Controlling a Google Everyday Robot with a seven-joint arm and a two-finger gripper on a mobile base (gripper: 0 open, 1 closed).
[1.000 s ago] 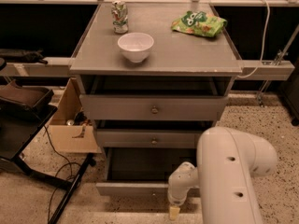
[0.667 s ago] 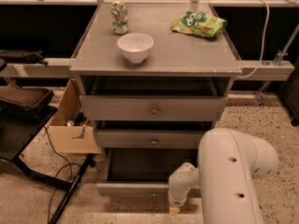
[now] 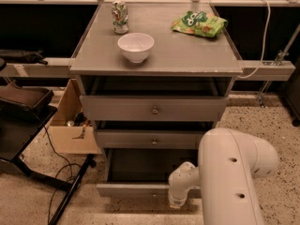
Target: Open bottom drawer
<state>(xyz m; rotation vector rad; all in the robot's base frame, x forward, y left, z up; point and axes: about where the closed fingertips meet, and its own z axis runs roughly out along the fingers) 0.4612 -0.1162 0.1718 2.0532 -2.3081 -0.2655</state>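
The bottom drawer is the lowest of three grey drawers under the table. It stands pulled out toward me, and its dark inside shows above the narrow front panel. My gripper hangs at the end of the white arm, right at the drawer's front edge, a little right of centre. The arm covers the right part of the drawer front. The upper two drawers, each with a small round knob, stick out only slightly.
On the grey tabletop stand a white bowl, a can and a green snack bag. A cardboard box, cables and a dark stand sit on the floor to the left.
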